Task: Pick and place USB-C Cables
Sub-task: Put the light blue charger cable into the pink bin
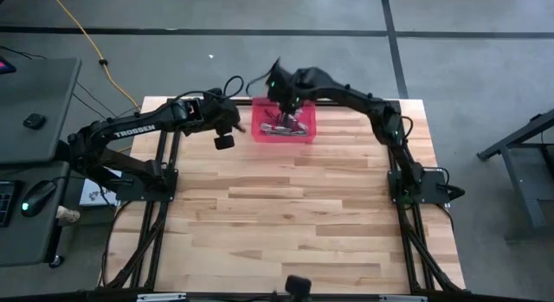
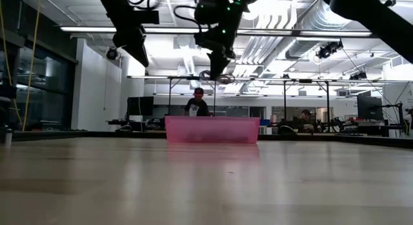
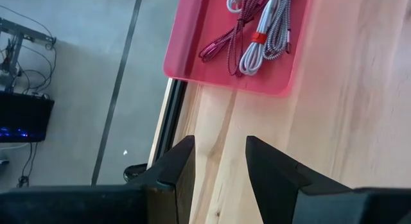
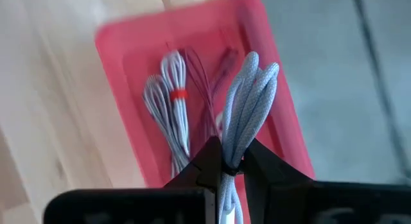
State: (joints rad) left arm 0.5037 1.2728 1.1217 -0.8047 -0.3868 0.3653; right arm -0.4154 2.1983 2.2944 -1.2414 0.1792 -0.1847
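The silver-grey USB-C cable bundle (image 4: 247, 105) is pinched at its tied middle between the fingers of the right pincer (image 4: 225, 165), which hangs above the pink tray (image 4: 125, 34) at the far edge of the bench (image 1: 286, 215). Inside the tray lie further bundles: a white-grey cable with a red tie (image 4: 170, 115) and a dark red cable (image 3: 228, 41), side by side on the tray floor; the exact count in the tray cannot be told. The step in hand appears to be placement into the tray. To do it well, lower the bundle over a bare part of the tray floor, keep the hanging loops inside the tray walls, and spread the fingers only once the coil rests on the floor, so that it does not snag on the bundles already there or drape over the rim. The left pincer (image 3: 218, 166) hovers over the bench just beside the tray's left side, its fingers spread with nothing between them. The left arm's link carries the white lettering "TROSSEN" (image 1: 134, 129); no other writing can be read.
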